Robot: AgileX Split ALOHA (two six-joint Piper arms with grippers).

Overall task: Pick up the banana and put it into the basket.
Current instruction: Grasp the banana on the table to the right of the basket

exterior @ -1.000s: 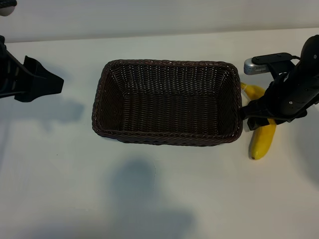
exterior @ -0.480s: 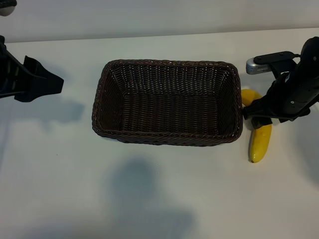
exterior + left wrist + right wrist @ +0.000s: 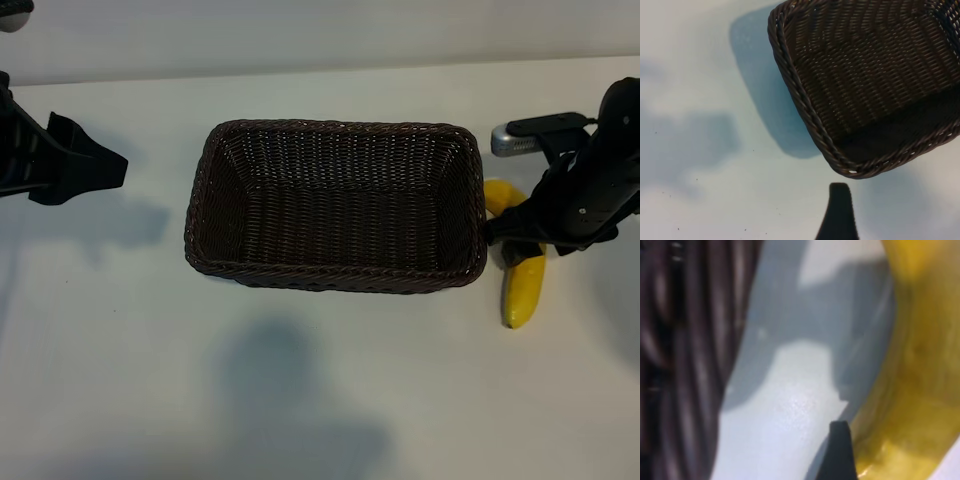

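Note:
The dark-brown wicker basket sits mid-table with nothing in it. Just past its right short side the yellow banana lies on the white table. My right gripper is down over the banana's middle, open, its black fingers crossing the fruit. In the right wrist view one fingertip stands on the table between the banana and the basket wall; the other finger is out of frame. My left gripper is parked open at the far left, well clear of the basket.
White tabletop lies all round the basket, with wide free room at the front. The gap between the basket's right wall and the banana is narrow. A silver camera head juts from the right arm above the banana.
The right gripper has sunk a little lower over the banana and edged toward the table's front. The banana has shifted slightly with it. The left arm has not moved.

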